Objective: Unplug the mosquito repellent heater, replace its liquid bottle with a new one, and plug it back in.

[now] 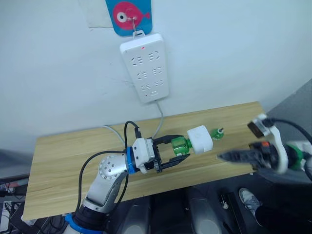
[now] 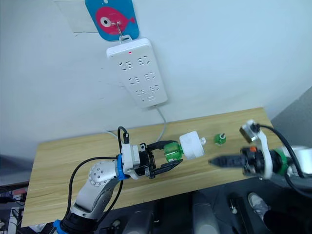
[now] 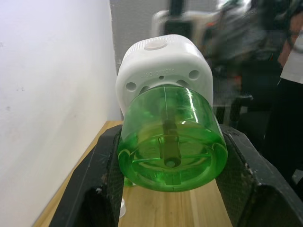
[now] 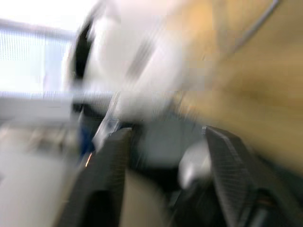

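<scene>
We see the left gripper (image 1: 179, 152) clamped on the green liquid bottle (image 1: 181, 145) screwed into the mosquito repellent heater (image 1: 200, 139), held above the wooden table (image 1: 63, 161); through the bottle's clear wall a central wick shows, though we cannot tell any liquid level. The right gripper (image 4: 165, 142) is above the table's right side with its fingers spread and nothing between them. A second small green bottle (image 1: 217, 132) stands on the table just beyond the heater, and the white power strip (image 1: 145, 66) hangs on the wall above.

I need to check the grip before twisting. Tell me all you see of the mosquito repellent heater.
The mosquito repellent heater is a white rounded plastic unit, unplugged, lying sideways above the wooden table. A clear green bottle is still fitted in its base; the left claw grips that bottle from both sides. A cable runs behind it.
</scene>
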{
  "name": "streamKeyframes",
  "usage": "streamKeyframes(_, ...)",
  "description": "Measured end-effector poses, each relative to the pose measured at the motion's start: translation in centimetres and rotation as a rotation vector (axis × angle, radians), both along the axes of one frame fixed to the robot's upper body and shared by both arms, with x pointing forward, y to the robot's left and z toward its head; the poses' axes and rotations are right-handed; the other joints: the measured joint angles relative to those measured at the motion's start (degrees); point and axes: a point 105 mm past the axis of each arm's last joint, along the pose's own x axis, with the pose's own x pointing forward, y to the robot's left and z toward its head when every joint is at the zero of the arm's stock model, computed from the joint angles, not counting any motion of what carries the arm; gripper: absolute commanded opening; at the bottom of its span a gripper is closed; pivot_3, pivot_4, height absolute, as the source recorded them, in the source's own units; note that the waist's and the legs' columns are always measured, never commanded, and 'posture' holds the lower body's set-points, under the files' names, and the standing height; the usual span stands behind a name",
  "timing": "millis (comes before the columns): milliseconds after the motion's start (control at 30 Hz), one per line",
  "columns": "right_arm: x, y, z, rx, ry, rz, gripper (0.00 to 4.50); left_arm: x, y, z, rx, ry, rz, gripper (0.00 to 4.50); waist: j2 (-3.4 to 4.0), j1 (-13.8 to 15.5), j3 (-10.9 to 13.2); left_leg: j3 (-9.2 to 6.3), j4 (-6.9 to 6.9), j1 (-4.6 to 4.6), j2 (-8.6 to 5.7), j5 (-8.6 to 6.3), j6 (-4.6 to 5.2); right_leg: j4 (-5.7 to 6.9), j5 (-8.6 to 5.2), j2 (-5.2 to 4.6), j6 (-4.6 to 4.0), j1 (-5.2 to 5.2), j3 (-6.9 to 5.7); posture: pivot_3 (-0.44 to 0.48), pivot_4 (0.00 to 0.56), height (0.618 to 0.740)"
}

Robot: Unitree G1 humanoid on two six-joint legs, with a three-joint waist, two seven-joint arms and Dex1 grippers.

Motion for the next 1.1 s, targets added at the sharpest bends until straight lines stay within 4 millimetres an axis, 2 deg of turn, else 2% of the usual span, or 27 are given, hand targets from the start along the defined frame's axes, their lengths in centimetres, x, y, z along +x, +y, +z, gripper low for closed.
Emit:
streamKeyframes(100,2.1,1.0,-0.3,0.029,-0.017,-0.036,0.24,0.0,0.0,0.0,0.010,0.000,-0.012,2.25,0.00,-0.01,0.00,-0.02,-0.04,-0.01,0.01,0.00,0.00,0.02,0.01,0.01,-0.02,-0.03,0.00,-0.073,0.319,0.740)
streamKeyframes(133,2.4,1.2,-0.4,0.027,-0.015,-0.043,0.05,0.0,0.0,0.0,0.012,0.001,-0.014,2.25,0.00,0.08,0.00,-0.04,-0.04,-0.03,0.01,0.00,0.00,0.01,0.01,0.00,-0.02,-0.04,-0.01,-0.069,0.316,0.740)
streamKeyframes(233,3.1,1.4,-0.8,0.022,-0.002,-0.060,0.05,0.0,0.0,-0.1,0.015,0.009,-0.015,2.25,0.00,0.33,0.00,-0.06,-0.04,-0.05,-0.01,0.00,0.00,-0.01,0.01,-0.01,-0.02,-0.04,-0.03,-0.068,0.317,0.740)
streamKeyframes(400,2.7,2.4,-1.2,0.023,0.013,-0.021,0.05,-0.1,0.1,0.0,0.013,0.021,-0.018,2.25,0.01,0.64,-0.01,-0.07,-0.03,-0.05,0.00,0.00,0.00,0.01,0.02,-0.01,-0.03,-0.05,-0.02,-0.070,0.316,0.740)
streamKeyframes(533,1.6,3.4,-0.6,0.029,-0.010,0.040,0.05,-0.1,0.1,0.0,0.012,0.020,-0.019,2.25,0.02,0.64,-0.01,-0.09,-0.03,-0.04,0.00,0.00,0.00,0.02,0.01,-0.01,-0.03,-0.04,-0.05,-0.072,0.319,0.740)
streamKeyframes(700,0.3,3.9,-1.5,0.022,0.020,0.063,0.05,0.0,0.1,0.1,0.010,0.016,-0.019,2.25,0.02,0.65,-0.01,-0.07,-0.02,-0.05,0.00,0.00,0.01,0.02,0.01,-0.01,-0.03,-0.05,-0.03,-0.074,0.319,0.740)
streamKeyframes(767,-0.9,3.9,-1.5,0.032,0.035,0.091,0.05,0.1,0.0,0.3,0.007,0.010,-0.017,2.25,0.02,0.67,-0.01,-0.10,-0.02,-0.05,0.01,0.00,0.01,0.03,0.01,-0.01,-0.03,-0.04,-0.06,-0.074,0.319,0.740)
streamKeyframes(933,-3.3,4.2,-0.5,0.035,0.031,0.163,0.05,0.3,0.0,0.2,0.012,0.008,-0.008,2.25,0.02,0.49,-0.01,-0.06,0.01,-0.01,0.01,0.00,0.01,0.04,0.01,-0.01,-0.02,0.00,-0.04,-0.079,0.319,0.740)
streamKeyframes(1100,-4.3,4.5,0.3,0.037,-0.002,0.215,0.05,0.4,0.0,0.1,0.018,0.006,-0.004,2.25,0.02,0.49,-0.01,-0.07,0.03,-0.01,0.01,0.00,0.01,0.06,0.01,0.00,-0.02,0.00,-0.06,-0.086,0.319,0.740)
